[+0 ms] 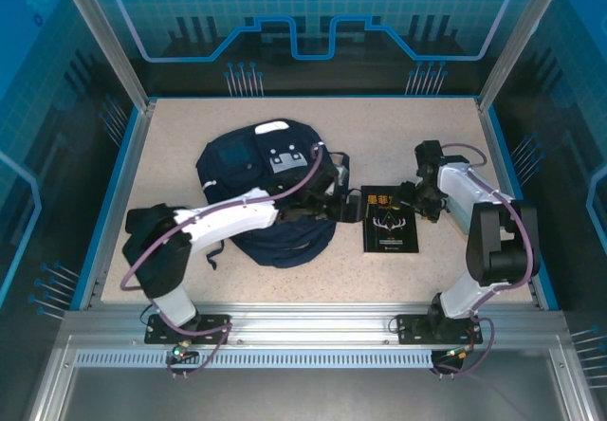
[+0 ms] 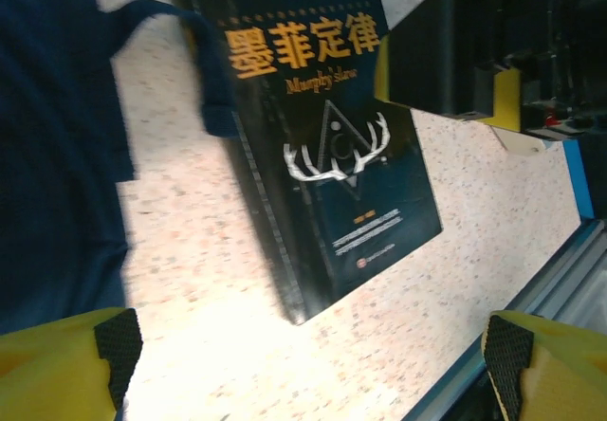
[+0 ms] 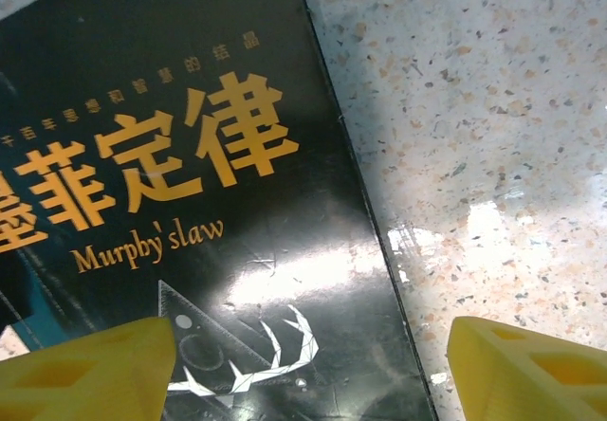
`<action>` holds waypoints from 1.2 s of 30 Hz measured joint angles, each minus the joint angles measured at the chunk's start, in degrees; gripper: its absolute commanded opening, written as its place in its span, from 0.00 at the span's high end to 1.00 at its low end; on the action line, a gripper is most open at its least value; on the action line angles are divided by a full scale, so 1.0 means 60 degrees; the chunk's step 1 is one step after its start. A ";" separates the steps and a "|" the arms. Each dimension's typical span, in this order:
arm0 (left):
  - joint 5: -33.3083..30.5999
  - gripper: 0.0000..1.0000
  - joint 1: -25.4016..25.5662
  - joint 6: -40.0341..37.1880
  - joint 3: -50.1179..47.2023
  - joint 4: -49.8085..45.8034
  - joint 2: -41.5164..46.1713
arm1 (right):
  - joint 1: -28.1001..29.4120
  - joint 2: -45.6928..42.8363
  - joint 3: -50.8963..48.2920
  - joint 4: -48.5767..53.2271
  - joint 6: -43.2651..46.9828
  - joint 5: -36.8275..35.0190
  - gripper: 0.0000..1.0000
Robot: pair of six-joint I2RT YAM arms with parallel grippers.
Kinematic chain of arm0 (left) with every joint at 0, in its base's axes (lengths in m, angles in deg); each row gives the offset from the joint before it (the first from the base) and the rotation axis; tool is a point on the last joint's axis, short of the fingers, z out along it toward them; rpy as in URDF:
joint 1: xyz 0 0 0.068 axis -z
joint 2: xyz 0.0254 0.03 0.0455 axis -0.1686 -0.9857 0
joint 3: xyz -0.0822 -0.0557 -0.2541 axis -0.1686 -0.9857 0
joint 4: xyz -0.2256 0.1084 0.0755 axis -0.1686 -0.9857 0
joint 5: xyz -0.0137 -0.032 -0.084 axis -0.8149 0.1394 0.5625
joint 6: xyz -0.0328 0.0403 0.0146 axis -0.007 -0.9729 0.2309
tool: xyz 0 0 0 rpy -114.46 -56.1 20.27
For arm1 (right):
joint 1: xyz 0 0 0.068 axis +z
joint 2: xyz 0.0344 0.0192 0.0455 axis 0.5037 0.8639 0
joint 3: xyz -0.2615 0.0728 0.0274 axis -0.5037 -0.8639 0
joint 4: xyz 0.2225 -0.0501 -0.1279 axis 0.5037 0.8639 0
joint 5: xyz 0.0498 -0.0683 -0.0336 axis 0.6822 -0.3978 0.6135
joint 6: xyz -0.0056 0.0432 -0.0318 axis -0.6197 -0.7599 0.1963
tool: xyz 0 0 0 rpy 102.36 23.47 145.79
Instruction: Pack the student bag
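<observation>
The student bag (image 1: 256,179), navy with a white handle patch and a grey dotted patch, lies flat at centre left. Its fabric (image 2: 57,137) and a strap (image 2: 204,61) show in the left wrist view. A dark book (image 1: 390,220) with orange lettering and a white antler design lies flat to the right of the bag. My left gripper (image 1: 343,210) hovers between bag and book, open and holding nothing, its yellow fingers (image 2: 66,364) wide over bare table near the book (image 2: 322,137). My right gripper (image 3: 313,374) is open over the book (image 3: 190,203), straddling its right edge.
The speckled table (image 1: 427,137) is bounded by blue walls and an aluminium rail (image 1: 313,326) at the near edge. The right gripper's black and yellow body (image 2: 474,51) sits close above the book's far corner in the left wrist view.
</observation>
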 measured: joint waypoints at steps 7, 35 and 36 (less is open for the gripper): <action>-0.0047 0.24 0.0331 0.1020 0.1188 -0.0178 -0.1592 | -0.0018 0.0769 -0.0080 -0.0055 -0.0025 0.0051 0.37; -0.0634 0.60 0.0382 0.0925 0.3479 -0.2189 -0.4397 | 0.0277 -0.0579 -0.1883 -0.0543 -0.0262 0.1483 0.41; -0.0641 0.62 0.0382 0.0922 0.3486 -0.2233 -0.4408 | 0.0266 -0.0565 -0.1876 -0.0543 -0.0193 0.1515 0.41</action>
